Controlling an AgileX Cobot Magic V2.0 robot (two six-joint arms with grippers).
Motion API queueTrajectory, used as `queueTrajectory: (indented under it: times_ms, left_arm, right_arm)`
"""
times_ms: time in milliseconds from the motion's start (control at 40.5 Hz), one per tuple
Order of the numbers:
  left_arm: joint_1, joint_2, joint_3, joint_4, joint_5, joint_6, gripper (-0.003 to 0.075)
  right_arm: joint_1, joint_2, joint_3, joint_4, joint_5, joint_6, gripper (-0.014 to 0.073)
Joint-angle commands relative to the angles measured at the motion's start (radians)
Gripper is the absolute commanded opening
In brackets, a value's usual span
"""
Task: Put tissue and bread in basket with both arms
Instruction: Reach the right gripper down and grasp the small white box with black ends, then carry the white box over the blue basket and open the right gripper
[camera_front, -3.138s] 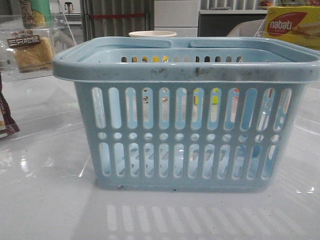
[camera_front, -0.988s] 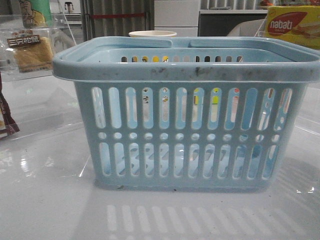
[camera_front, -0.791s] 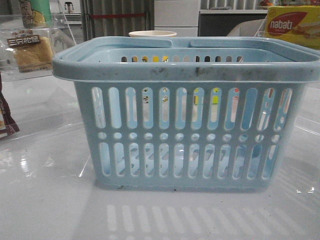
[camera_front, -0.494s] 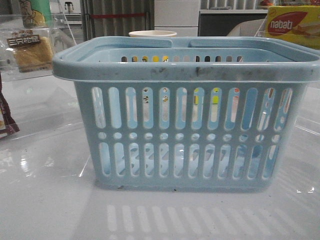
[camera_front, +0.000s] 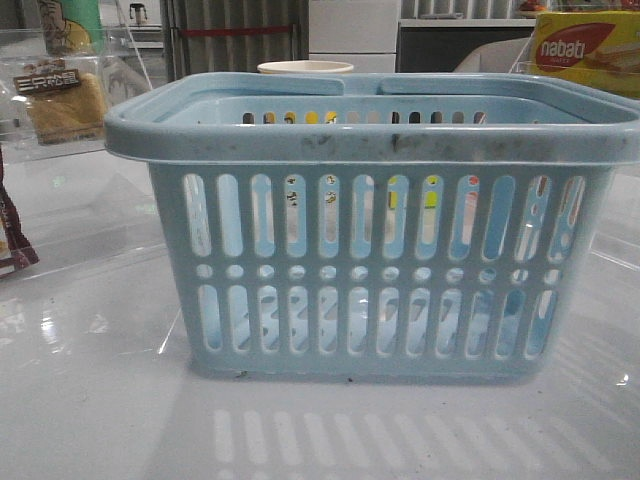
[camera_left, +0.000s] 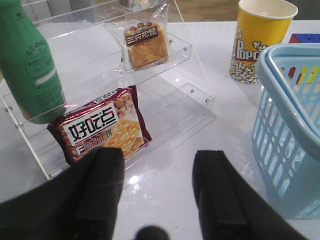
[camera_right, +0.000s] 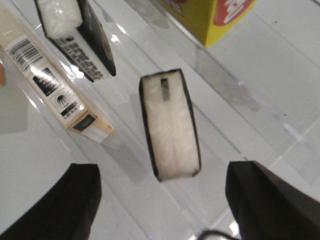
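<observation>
My left gripper (camera_left: 159, 192): two broad matte-black fingers (camera_left: 222, 195), rounded tips, a dark round knob between them at the base. My right gripper (camera_right: 165, 197): black, blurred, blocky fingers (camera_right: 272, 202), thin dark cable loop low between them.

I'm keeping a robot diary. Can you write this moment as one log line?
left gripper: open, facing bread on clear shelf | right gripper: open over tissue | basket: neither item seen inside
</observation>
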Motion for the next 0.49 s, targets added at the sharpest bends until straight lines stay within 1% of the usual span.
queueTrajectory:
  times_ms: [0, 124, 173, 222, 297, 371, 420, 469]
  left_arm:
    - [-0.005, 0.010, -0.028, -0.015, -0.085, -0.003, 0.0380]
    - [-0.005, 0.010, -0.028, -0.022, -0.085, -0.003, 0.0380]
    - [-0.005, 0.010, -0.028, -0.022, -0.085, -0.003, 0.0380]
    - [-0.005, 0.010, -0.028, -0.022, -0.085, -0.003, 0.0380]
    - [-0.005, 0.010, -0.028, -0.022, -0.085, -0.003, 0.0380]
    - [-0.005, 0.010, -0.028, -0.022, -0.085, -0.003, 0.0380]
    - [-0.005, 0.010, -0.028, -0.022, -0.085, -0.003, 0.0380]
    - [-0.005, 0.010, -0.028, -0.022, -0.085, -0.003, 0.0380]
  right_arm:
    - [-0.004, -0.006, -0.059, 0.012, -0.094, 0.001, 0.0613]
    - [-0.004, 0.027, -0.073, 0.018, -0.120, 0.001, 0.0610]
    - [-0.004, 0.033, -0.073, 0.021, -0.127, 0.001, 0.0591]
    - [-0.004, 0.035, -0.073, 0.023, -0.134, 0.001, 0.0536]
    - [-0.004, 0.035, -0.073, 0.024, -0.143, 0.001, 0.0405]
    - [-0.004, 0.035, -0.075, 0.026, -0.147, 0.001, 0.0314]
    - [-0.004, 0.035, -0.075, 0.034, -0.148, 0.001, 0.0272]
    - [-0.004, 0.034, -0.075, 0.047, -0.146, 0.001, 0.0249]
